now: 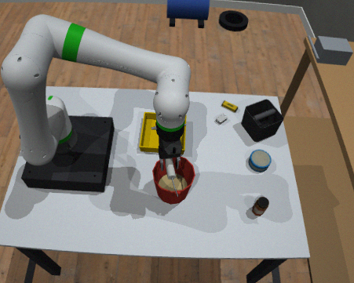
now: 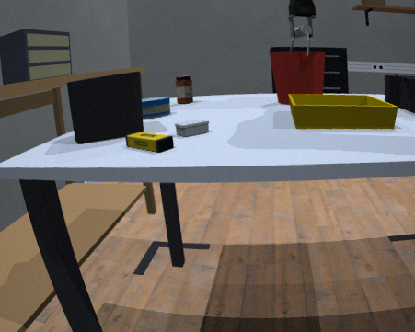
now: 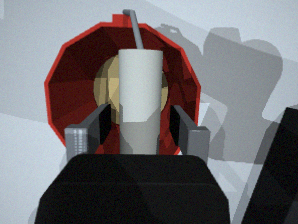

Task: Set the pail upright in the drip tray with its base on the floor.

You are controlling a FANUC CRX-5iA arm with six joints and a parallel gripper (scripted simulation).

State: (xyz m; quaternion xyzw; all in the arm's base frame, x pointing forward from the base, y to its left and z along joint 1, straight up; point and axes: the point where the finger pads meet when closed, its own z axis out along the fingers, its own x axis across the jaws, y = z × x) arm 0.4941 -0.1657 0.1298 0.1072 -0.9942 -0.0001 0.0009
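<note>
The red pail (image 1: pixel 166 197) (image 2: pixel 300 78) (image 3: pixel 62 90) stands upright on the white table, beside the drip tray. Its wire handle is up, with a white grip (image 1: pixel 170 171) (image 3: pixel 141 85) at the top. My gripper (image 1: pixel 170 165) (image 2: pixel 302 32) (image 3: pixel 140 116) is open above the pail. Its fingers stand on either side of the white grip, with a gap on both sides in the wrist view. The yellow drip tray (image 1: pixel 150 139) (image 2: pixel 344 117) lies flat on the table; no object shows in its visible part. My arm hides part of it in the top view.
A black bin (image 1: pixel 258 127) (image 2: pixel 106 108), a blue-sided tin (image 1: pixel 260 161) (image 2: pixel 155 108) and a dark-lidded jar (image 1: pixel 260 206) (image 2: pixel 184 90) stand toward the table's side away from my base. A yellow box (image 1: pixel 229 106) (image 2: pixel 149 142) and a small white box (image 1: pixel 221 118) (image 2: pixel 192 128) lie near the bin.
</note>
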